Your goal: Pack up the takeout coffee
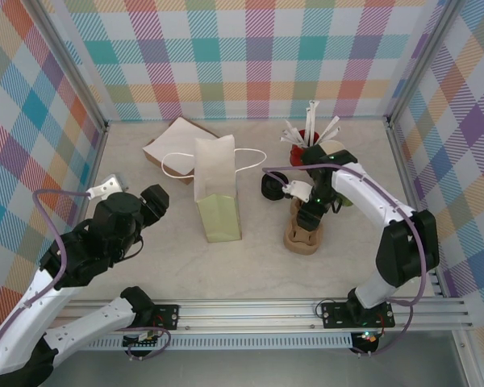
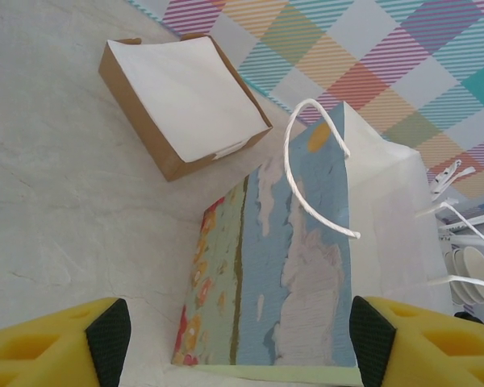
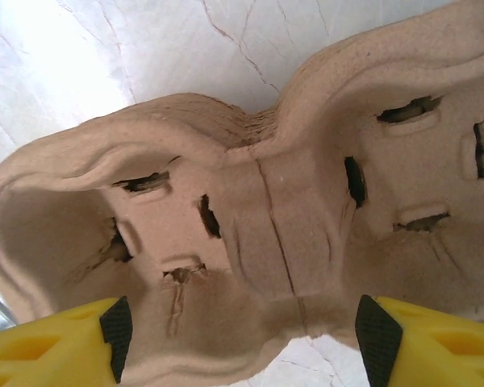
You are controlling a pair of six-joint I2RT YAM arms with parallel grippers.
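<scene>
The brown pulp cup carrier (image 1: 304, 234) lies right of centre, and its moulded cups and middle ridge (image 3: 258, 201) show close up in the right wrist view. My right gripper (image 1: 308, 216) (image 3: 240, 339) hangs right over it, open, with one pad on each side of the carrier's narrow middle. A patch of olive-green (image 1: 344, 203) shows behind the right forearm; it may be the takeout coffee, mostly hidden. My left gripper (image 1: 160, 201) (image 2: 242, 347) stands open at the left, holding nothing and facing the paper bag (image 1: 216, 193) (image 2: 306, 266).
The bag stands upright with its white handles (image 2: 306, 161) loose. A brown box of white napkins (image 1: 173, 145) (image 2: 185, 101) sits behind it. A red cup of wrapped straws (image 1: 306, 141) stands at the back right. A black round thing (image 1: 272, 187) lies left of the right wrist.
</scene>
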